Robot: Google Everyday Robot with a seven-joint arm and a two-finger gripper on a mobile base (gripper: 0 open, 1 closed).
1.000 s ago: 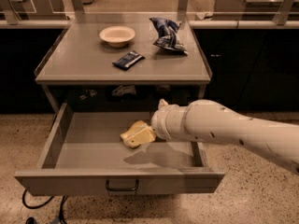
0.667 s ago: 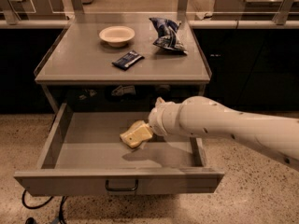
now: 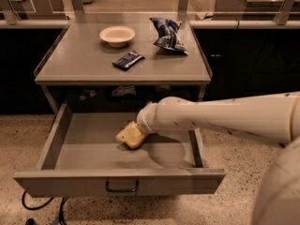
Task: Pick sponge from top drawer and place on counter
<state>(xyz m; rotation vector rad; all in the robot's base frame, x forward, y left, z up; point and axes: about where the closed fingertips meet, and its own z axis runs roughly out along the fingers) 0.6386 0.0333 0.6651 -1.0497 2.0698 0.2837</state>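
The pale-yellow sponge (image 3: 130, 136) lies on the floor of the open top drawer (image 3: 61, 139), near its middle. My gripper (image 3: 138, 128) is at the end of the white arm that reaches in from the right. It is down inside the drawer, right against the sponge's right side, and the wrist hides most of it. The grey counter (image 3: 84, 60) is above the drawer.
On the counter stand a cream bowl (image 3: 117, 34), a dark blue snack bar wrapper (image 3: 128, 59) and a blue chip bag (image 3: 168, 34). The drawer has a dark handle (image 3: 122, 187) on its front panel. Speckled floor lies on both sides, with a cable at the lower left.
The arm's end has moved a little to the left inside the drawer. The sponge has stayed where it was.
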